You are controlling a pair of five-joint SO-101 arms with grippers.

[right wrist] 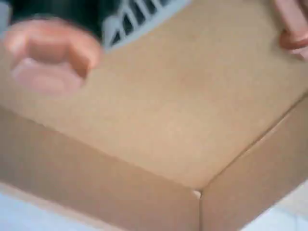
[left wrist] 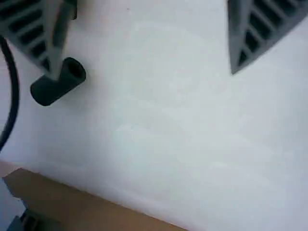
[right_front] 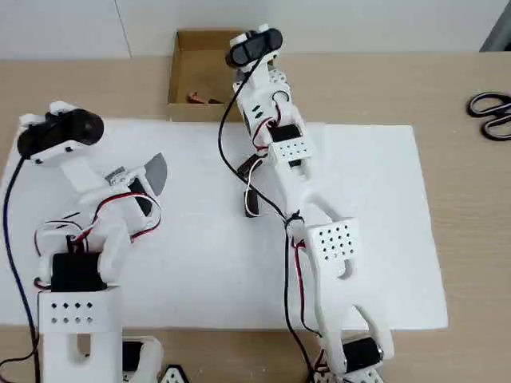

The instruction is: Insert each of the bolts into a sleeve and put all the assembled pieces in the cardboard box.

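My left gripper (left wrist: 144, 72) hangs open low over the white mat (right_front: 207, 263). A black sleeve (left wrist: 60, 82) lies on the mat right beside one of its fingers (left wrist: 43, 33), outside the gap. In the high view this gripper (right_front: 142, 179) is over the mat's left part. My right arm (right_front: 275, 136) stretches to the cardboard box (right_front: 182, 76) at the back. My right gripper (right wrist: 96, 33) is inside the box, above its floor (right wrist: 183, 110), shut on an assembled piece: a pink bolt head (right wrist: 45, 57) sticks out of a black sleeve. Another pink piece (right wrist: 293, 29) lies on the box floor.
Scissors (right_front: 491, 112) lie on the bare table at the far right. The mat's wooden-table edge (left wrist: 72, 202) is close to the left gripper. The box corner and walls (right wrist: 202, 202) rise around the right gripper.
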